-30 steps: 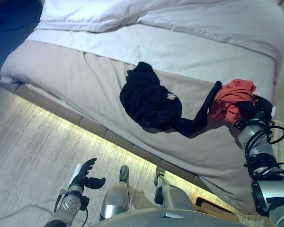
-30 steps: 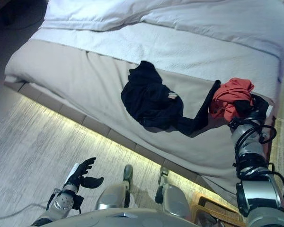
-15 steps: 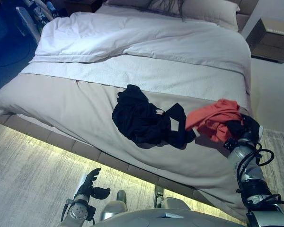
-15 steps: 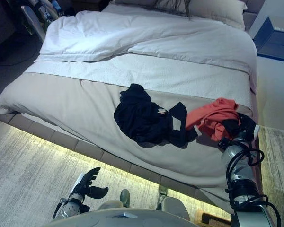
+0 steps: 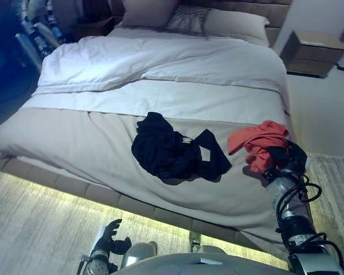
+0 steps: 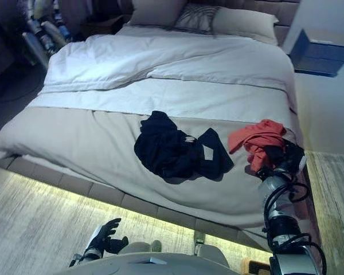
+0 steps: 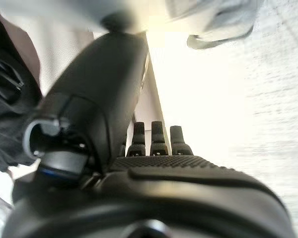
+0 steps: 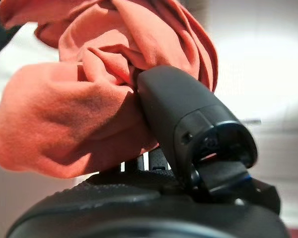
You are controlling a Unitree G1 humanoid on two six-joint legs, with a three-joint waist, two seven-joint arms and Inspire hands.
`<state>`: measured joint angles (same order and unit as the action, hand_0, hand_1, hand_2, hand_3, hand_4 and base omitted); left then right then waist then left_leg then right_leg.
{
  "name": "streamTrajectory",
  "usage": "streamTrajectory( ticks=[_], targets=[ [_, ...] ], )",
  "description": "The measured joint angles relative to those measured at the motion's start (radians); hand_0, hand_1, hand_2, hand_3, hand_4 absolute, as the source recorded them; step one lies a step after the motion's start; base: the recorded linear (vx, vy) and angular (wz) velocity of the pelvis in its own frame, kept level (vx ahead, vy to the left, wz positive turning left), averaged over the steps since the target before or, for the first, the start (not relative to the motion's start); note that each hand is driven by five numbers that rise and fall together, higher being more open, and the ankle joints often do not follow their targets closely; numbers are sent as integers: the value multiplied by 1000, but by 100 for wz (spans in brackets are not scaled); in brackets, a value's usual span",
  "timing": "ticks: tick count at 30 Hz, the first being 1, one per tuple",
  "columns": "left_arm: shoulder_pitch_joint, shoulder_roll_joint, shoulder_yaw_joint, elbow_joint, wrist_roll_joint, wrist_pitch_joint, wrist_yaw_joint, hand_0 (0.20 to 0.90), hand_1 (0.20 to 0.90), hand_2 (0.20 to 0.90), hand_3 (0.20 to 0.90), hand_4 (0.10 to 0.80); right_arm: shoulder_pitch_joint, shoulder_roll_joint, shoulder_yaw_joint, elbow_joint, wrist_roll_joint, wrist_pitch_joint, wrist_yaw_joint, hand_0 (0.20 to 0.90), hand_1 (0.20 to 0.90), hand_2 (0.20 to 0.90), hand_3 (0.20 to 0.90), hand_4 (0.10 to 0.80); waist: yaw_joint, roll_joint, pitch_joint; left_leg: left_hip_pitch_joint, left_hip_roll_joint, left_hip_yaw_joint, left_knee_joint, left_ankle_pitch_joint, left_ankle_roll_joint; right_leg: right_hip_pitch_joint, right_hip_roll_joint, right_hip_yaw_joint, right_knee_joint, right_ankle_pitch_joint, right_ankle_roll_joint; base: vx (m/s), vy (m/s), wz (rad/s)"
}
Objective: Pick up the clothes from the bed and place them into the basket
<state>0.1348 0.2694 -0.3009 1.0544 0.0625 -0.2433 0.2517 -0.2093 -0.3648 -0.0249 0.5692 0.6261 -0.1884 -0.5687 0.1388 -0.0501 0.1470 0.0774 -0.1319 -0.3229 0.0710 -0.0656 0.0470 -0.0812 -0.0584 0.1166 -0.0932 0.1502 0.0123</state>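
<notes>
An orange-red garment is gripped by the right hand at the right edge of the bed, close to its foot-end corner. In the right wrist view the thumb is seen pressed into the bunched cloth, with the fingers curled beneath it, so the garment is pinched between them. Most of the cloth is bunched on the headboard side of the hand, with one fold draped toward the middle of the bed; whether it is lifted clear of the cover or rests on it cannot be told.

A black garment is left crumpled on the beige cover near the middle of the bed's foot end, well apart from the right hand and not touching the orange-red garment. A small pale label is visible on it.

The left hand is held low over the pale floor, off the foot edge of the bed, with nothing in it. In the left wrist view its fingers are seen extended in a row and the thumb held out.

A white duvet is spread over the upper half of the bed, with pillows at the headboard end. A nightstand is seen beyond the bed's right edge.
</notes>
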Motion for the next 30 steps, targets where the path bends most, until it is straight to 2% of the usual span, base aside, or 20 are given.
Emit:
streamTrajectory(
  ticks=[2, 3, 4, 6, 9, 11, 12, 13, 14, 15, 16, 18, 19, 22, 23, 24, 25, 26, 27, 30],
  targets=[
    [-14, 0, -1, 1, 0, 0, -1, 900, 900, 900, 900, 800, 6, 16, -2, 1, 3, -6, -23, 300, 300, 300, 200, 100, -5, 14, 0, -3, 8, 33, -14, 17, 1, -16, 5, 3, -3, -26, 36, -84, 221, -84],
    [-17, -6, -1, -1, 3, 0, -7, 900, 900, 900, 900, 800, 17, 34, -10, 1, 3, -9, -45, 300, 300, 300, 200, 100, -7, 54, -1, -15, 52, 78, -26, 25, 31, -40, 22, -41, 54, -32, 58, -62, 161, -61],
    [-33, -5, -11, -10, 4, -1, -9, 900, 900, 900, 900, 800, 24, 49, -12, 1, 3, -11, -64, 300, 300, 300, 200, 100, -29, 65, -1, -12, 73, 100, -45, 42, 46, -71, 26, -74, 125, -32, 54, -98, 231, -57],
    [-47, 12, -38, -10, 7, -4, -26, 900, 900, 900, 900, 800, 57, 74, -21, 0, 2, -31, -85, 300, 300, 300, 200, 100, -68, 73, -2, 0, 79, 123, -100, 83, 57, -81, -43, -93, 255, -60, 92, -125, 231, -47],
    [-83, 41, -54, 25, 6, -2, -45, 900, 900, 900, 900, 800, 133, 83, -45, -47, 2, -49, -74, 300, 300, 300, 200, 100, -93, 14, -1, 1, 9, 172, -113, 91, 48, -11, -155, -70, 168, -85, 138, -127, 206, -53],
    [-93, 38, -54, 48, 7, 3, -54, 900, 900, 900, 900, 800, 144, 77, -72, -48, 3, -49, -57, 300, 300, 300, 200, 100, -116, 33, 16, -1, 7, 213, -117, 94, 39, -31, -141, -89, 149, 9, 159, -197, 180, -79],
    [-81, 37, -54, 40, 8, 2, -58, 900, 900, 900, 900, 800, 144, 74, -80, -46, 8, -48, -56, 300, 300, 300, 200, 100, -107, 52, 23, -3, 42, 257, -116, 97, 45, -55, -118, -135, 129, 90, 171, -269, 154, -111],
    [-79, 41, -53, 36, 8, 0, -61, 900, 900, 900, 900, 800, 145, 73, -80, -45, 15, -48, -55, 300, 300, 300, 200, 100, -110, 56, 24, -2, 48, 289, -111, 95, 48, -50, -114, -159, 92, 136, 191, -326, 147, -135],
    [-75, 44, -52, 39, 8, 1, -62, 900, 900, 900, 900, 800, 143, 71, -82, -27, 18, -51, -55, 300, 300, 300, 200, 100, -108, 53, 25, -1, 63, 350, -116, 98, 60, -34, -100, -234, 37, 149, 215, -293, 113, -97],
    [-70, 42, -49, 40, 8, 2, -62, 900, 900, 900, 900, 800, 141, 69, -82, -17, 20, -52, -56, 300, 300, 300, 200, 100, -98, 57, 26, 3, 77, 363, -127, 100, 59, -46, -98, -267, 68, 123, 199, -283, 75, -111],
    [-81, 38, -46, 39, 6, 2, -61, 900, 900, 900, 900, 800, 133, 65, -78, 27, 22, -54, -56, 300, 300, 300, 200, 100, -77, 91, 17, -1, 141, 416, -150, 123, 43, -94, -62, -377, 260, 2, 72, -247, 43, -106],
    [-92, 43, -52, 39, 2, 1, -61, 900, 900, 900, 900, 800, 133, 68, -66, 55, 24, -54, -55, 300, 300, 300, 200, 100, -30, 116, 14, -4, 209, 468, -147, 125, 40, -95, -59, -467, 420, -78, 75, -233, -3, -115],
    [-96, 55, -57, 39, -16, 3, -60, 900, 900, 900, 900, 800, 131, 78, -44, 58, 23, -54, -53, 300, 300, 300, 200, 100, 2, 108, 7, -2, 237, 518, -146, 122, 43, -54, -108, -540, 496, -143, 72, -182, -67, -98],
    [-81, 70, -56, 38, -44, 8, -55, 900, 900, 900, 900, 800, 104, 99, 3, 60, 20, -54, -43, 300, 300, 300, 200, 100, 59, 68, -16, -3, 250, 602, -144, 122, 20, 27, -203, -636, 481, -210, 68, -160, -147, -121],
    [-77, 81, -56, 43, -44, 9, -53, 900, 900, 900, 900, 800, 89, 124, 18, 69, 18, -54, -41, 300, 300, 300, 200, 100, 76, 33, -26, -7, 230, 619, -128, 125, 0, 62, -205, -642, 384, -214, 53, -223, -229, -109],
    [-78, 72, -55, 44, -45, 16, -50, 900, 900, 900, 900, 800, 77, 126, 44, 84, 17, -54, -42, 300, 300, 300, 200, 100, 79, 33, -28, -18, 245, 602, -95, 131, -4, 93, -168, -643, 300, -224, 27, -175, -285, -87],
    [-68, 61, -54, 40, -45, 17, -49, 900, 900, 900, 900, 800, 74, 128, 69, 98, 16, -54, -49, 300, 300, 300, 200, 100, 88, 27, -32, -51, 250, 559, -68, 96, -36, 115, -141, -609, 222, -204, -2, -153, -238, -98],
    [-63, 44, -54, 29, -44, 14, -48, 900, 900, 900, 900, 800, 73, 129, 89, 103, 16, -54, -65, 300, 300, 300, 200, 100, 109, 27, -41, -38, 209, 504, -170, 91, -72, 120, -112, -564, 137, -156, -5, -162, -226, -106],
    [-63, 36, -54, 24, -44, 13, -49, 900, 900, 900, 900, 800, 68, 124, 104, 107, 17, -52, -74, 300, 300, 300, 200, 100, 113, 33, -42, -53, 189, 504, -169, 107, -72, 121, -84, -538, 89, -129, 1, -129, -158, -103],
    [-56, 51, -29, 20, -42, 10, -47, 900, 900, 900, 900, 800, 65, 134, 141, 154, 18, -46, -80, 300, 300, 300, 200, 100, 121, 8, -45, -45, 205, 513, -162, 156, -86, 141, -25, -492, 2, -103, 15, -63, -115, -79]
  ],
)
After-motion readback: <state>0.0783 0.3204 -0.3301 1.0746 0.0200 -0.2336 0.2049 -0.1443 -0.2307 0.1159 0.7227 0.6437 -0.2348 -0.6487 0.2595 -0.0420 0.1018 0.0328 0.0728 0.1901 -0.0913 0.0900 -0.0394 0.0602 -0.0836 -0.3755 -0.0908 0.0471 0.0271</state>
